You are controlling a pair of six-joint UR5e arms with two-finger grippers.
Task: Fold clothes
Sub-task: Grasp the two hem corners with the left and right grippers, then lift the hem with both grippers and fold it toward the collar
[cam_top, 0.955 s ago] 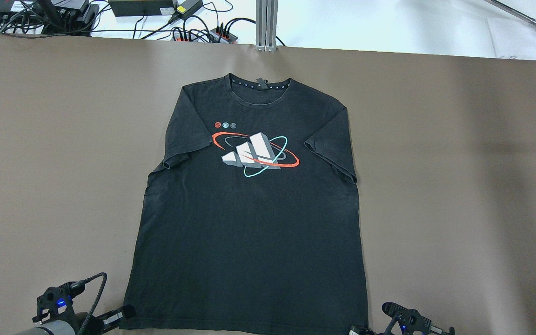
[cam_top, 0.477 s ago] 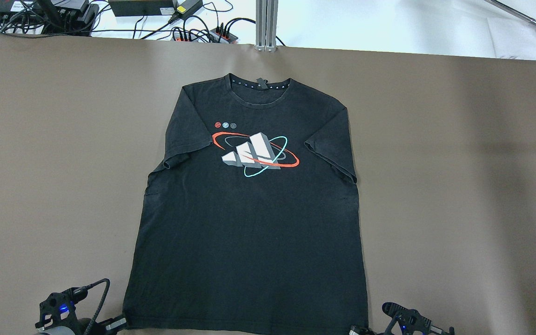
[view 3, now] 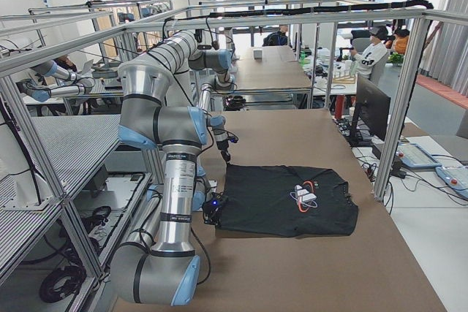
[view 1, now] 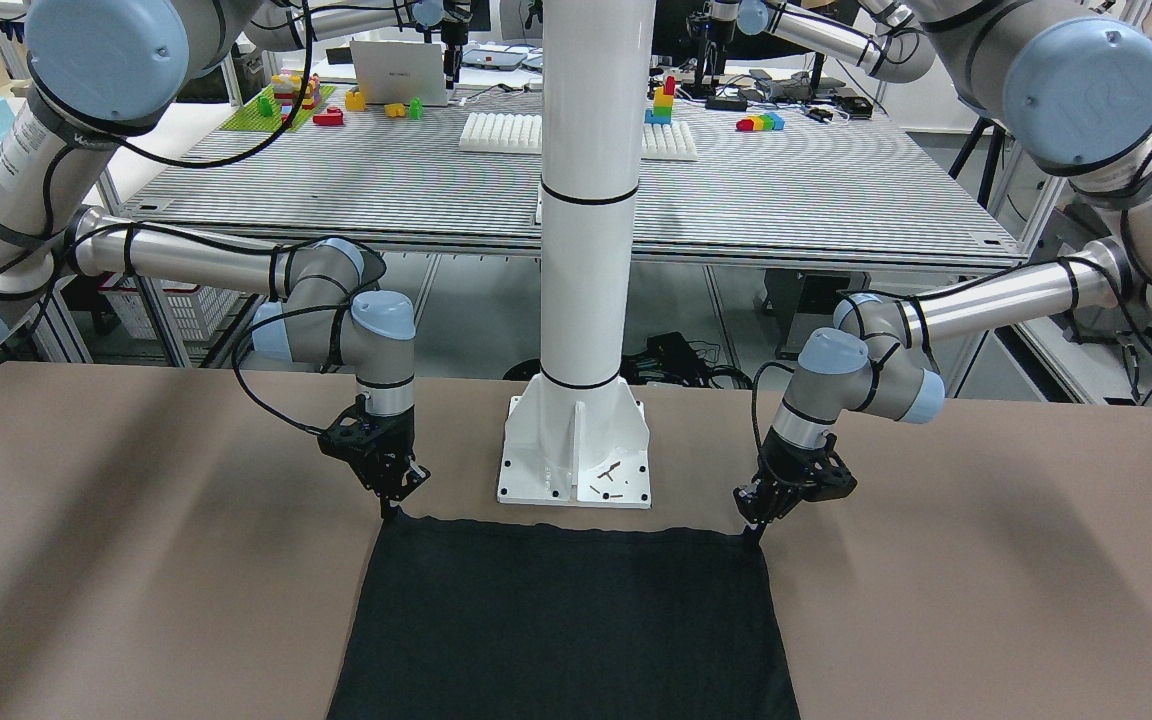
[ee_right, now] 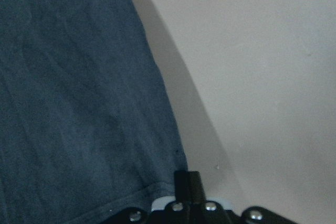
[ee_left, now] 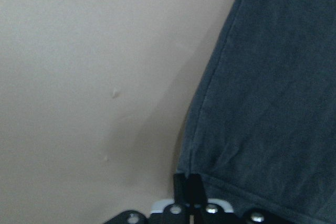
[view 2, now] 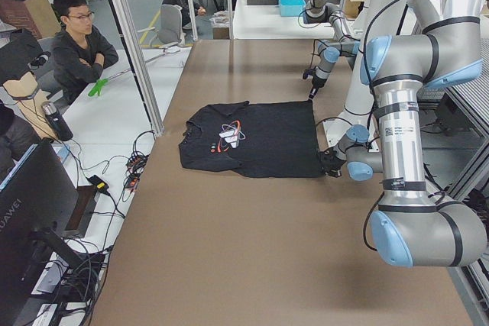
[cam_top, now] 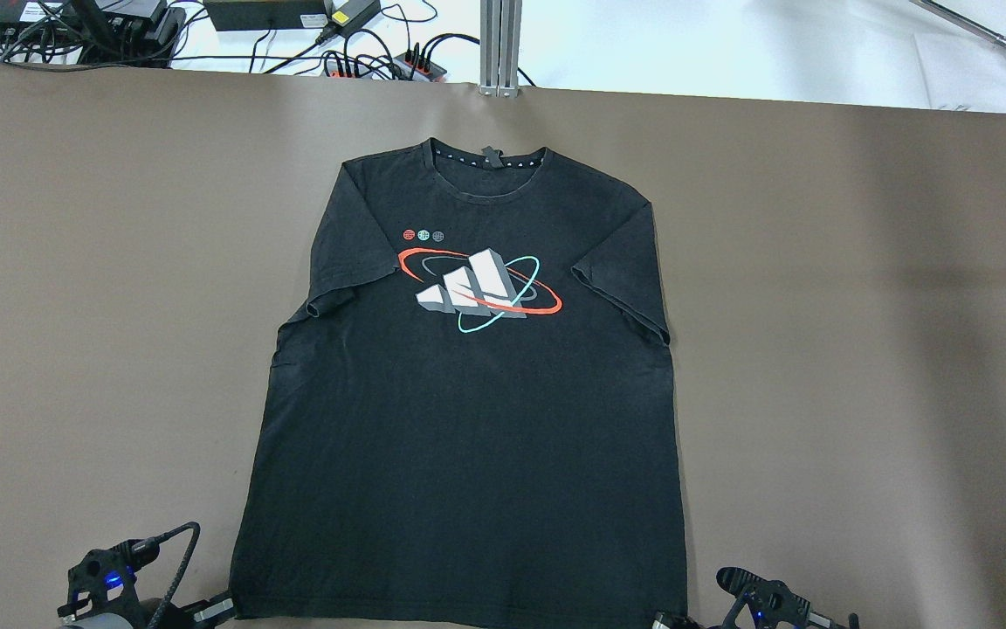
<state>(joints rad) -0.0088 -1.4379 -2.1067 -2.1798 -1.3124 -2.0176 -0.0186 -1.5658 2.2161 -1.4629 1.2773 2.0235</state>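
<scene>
One black T-shirt [cam_top: 468, 411] lies flat, print up, in the middle of the brown bench [cam_top: 861, 349], collar away from the robot. The left tool [view 1: 753, 522] is closed, fingers pinched together on the hem corner on its side. The right tool [view 1: 388, 505] is likewise closed on the opposite hem corner, both low at the bench's near edge.

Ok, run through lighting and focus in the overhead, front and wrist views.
Overhead exterior: even light, T-shirt print crisp, one soft dark band across the table on the right. Exterior front-facing: soft shadow bands either side of the shirt, moiré on the ribbed bench behind. Wrist views: slightly soft close-ups, a shadow lining the shirt's edge.
</scene>
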